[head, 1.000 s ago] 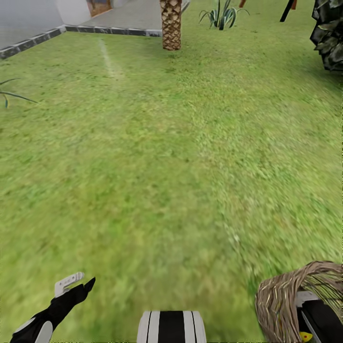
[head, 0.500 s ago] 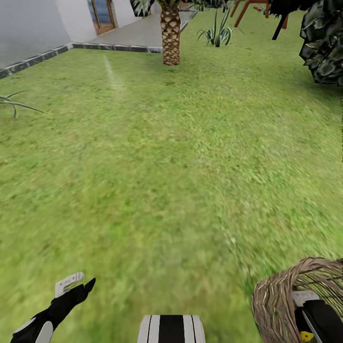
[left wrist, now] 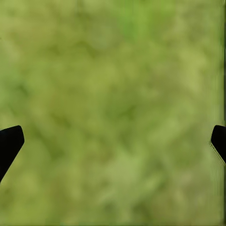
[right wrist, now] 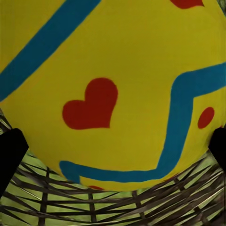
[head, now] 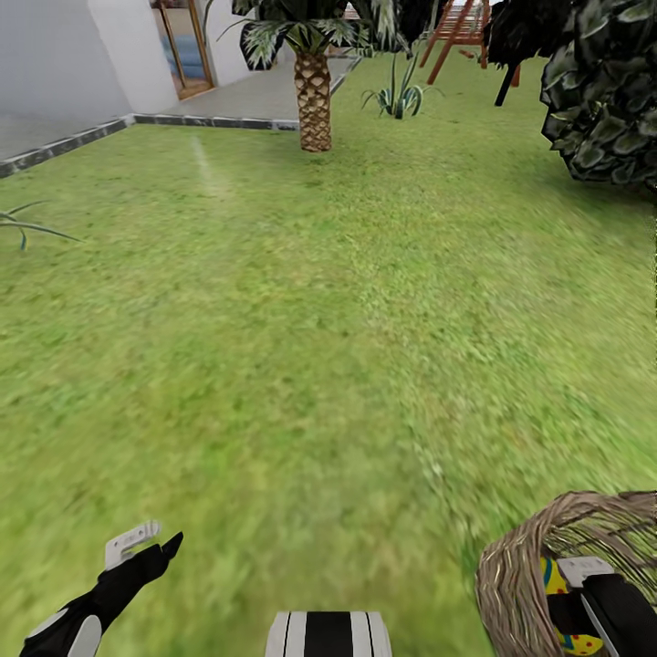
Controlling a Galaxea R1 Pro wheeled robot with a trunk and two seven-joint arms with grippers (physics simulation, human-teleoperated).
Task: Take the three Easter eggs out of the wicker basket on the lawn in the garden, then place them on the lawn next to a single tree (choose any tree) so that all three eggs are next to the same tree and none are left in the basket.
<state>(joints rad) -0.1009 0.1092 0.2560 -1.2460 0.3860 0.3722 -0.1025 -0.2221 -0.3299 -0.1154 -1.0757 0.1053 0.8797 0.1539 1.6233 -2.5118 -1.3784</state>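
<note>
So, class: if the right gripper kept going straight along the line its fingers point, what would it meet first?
Most likely the yellow Easter egg directly ahead of the right gripper, inside the wicker basket. Its fingertips flank the egg's lower part; contact isn't clear.

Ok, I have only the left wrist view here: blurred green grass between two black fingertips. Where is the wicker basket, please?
Observer: The wicker basket stands on the lawn at the lower right corner of the head view, around the right arm's end.
Operator: Is the right end effector close to an egg?
Observer: Yes. In the right wrist view a yellow egg with blue zigzags and red hearts lies between the open fingertips of the right end effector, above the weave. I cannot tell if they touch it.
Operator: Is any tree ahead?
Observer: A palm with a scaly trunk stands far ahead, near the paving's edge.
</note>
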